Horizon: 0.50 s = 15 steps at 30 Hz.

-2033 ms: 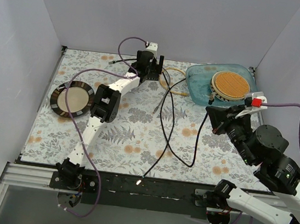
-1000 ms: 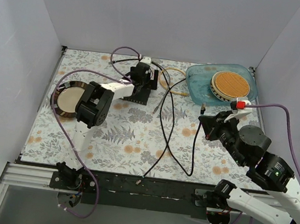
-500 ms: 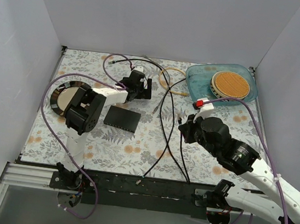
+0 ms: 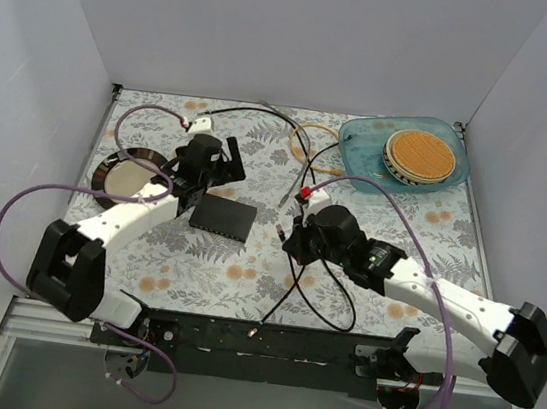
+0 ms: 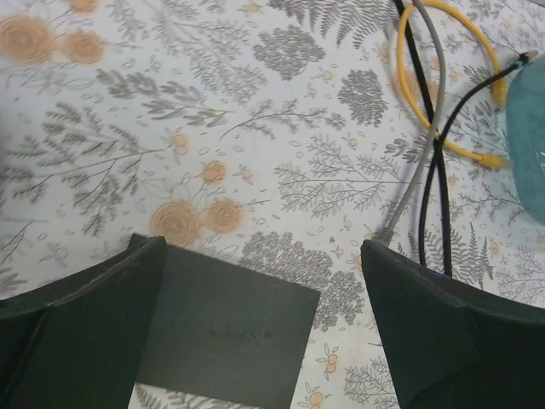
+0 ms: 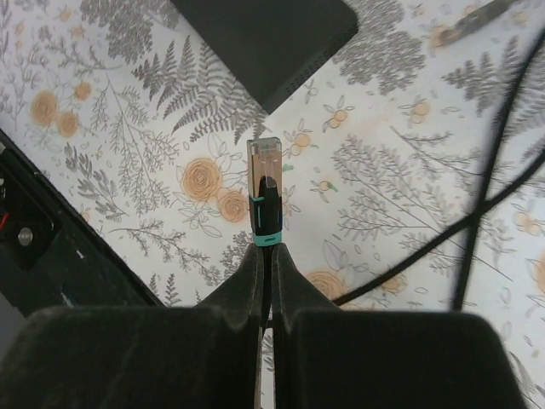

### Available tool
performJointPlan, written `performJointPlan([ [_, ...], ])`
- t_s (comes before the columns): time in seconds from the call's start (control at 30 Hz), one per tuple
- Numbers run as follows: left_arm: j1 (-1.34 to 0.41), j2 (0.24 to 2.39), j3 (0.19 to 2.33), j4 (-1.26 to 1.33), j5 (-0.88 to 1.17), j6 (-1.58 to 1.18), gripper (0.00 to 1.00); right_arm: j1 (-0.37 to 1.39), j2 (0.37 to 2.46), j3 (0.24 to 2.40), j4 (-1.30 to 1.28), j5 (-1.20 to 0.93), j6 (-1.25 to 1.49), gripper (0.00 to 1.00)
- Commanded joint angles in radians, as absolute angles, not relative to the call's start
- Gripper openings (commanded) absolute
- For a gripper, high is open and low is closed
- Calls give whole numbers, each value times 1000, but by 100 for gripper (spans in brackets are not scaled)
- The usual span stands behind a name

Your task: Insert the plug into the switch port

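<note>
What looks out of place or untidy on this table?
The cables: a black cable, a grey cable and a yellow cable lie loose, crossing one another between the switch and the blue tray. Nothing looks spilled or broken.

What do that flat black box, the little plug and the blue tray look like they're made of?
The flat black box looks like matte plastic or painted metal: its face is even and dull, with no glare. The plug has a clear-looking tip, a black body and a teal band, so it is likely moulded plastic. The blue tray looks like glossy, translucent plastic, going by its pale, see-through-looking walls.
</note>
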<state>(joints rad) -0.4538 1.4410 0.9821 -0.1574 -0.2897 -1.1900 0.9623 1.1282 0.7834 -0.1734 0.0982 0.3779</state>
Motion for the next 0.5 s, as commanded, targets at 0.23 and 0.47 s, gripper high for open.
performJointPlan([
  [0.23, -434, 1244, 690, -204, -460, -1348, 98, 969, 1454, 914, 98, -138, 367, 1],
  [0.47, -433, 1209, 592, -216, -525, -1400, 98, 933, 1591, 995, 57, -95, 405, 1],
])
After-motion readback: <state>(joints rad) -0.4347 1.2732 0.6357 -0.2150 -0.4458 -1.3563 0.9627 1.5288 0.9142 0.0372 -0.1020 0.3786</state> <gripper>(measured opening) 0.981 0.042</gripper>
